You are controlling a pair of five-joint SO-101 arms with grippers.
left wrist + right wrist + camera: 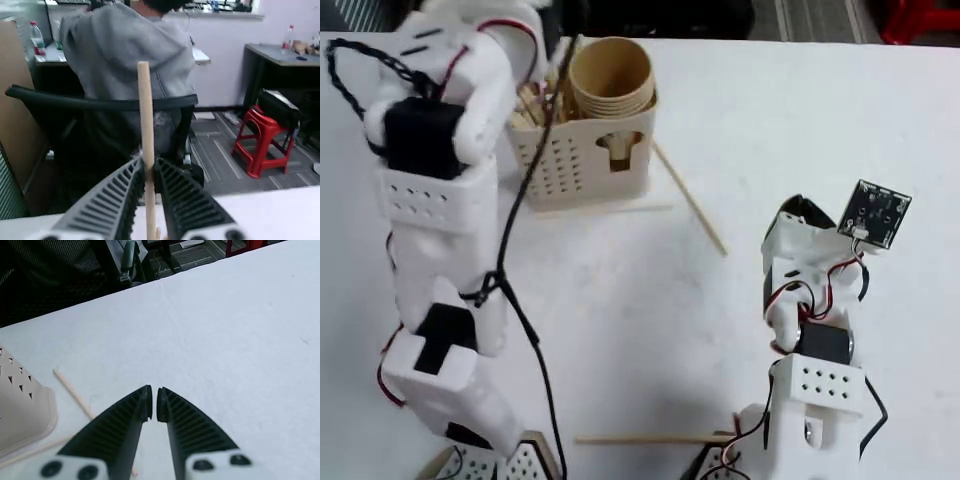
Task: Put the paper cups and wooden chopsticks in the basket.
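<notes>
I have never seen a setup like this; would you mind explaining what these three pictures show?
Two small robot arms sit at a white table. One picture looks down from above: the left arm is over a basket that holds stacked paper cups, and the right arm sits nearer the front. Loose chopsticks lie on the table. The other two pictures come from cameras on the arms' wrists. The left gripper is clamped on an upright chopstick; the right gripper is closed and holds nothing.
</notes>
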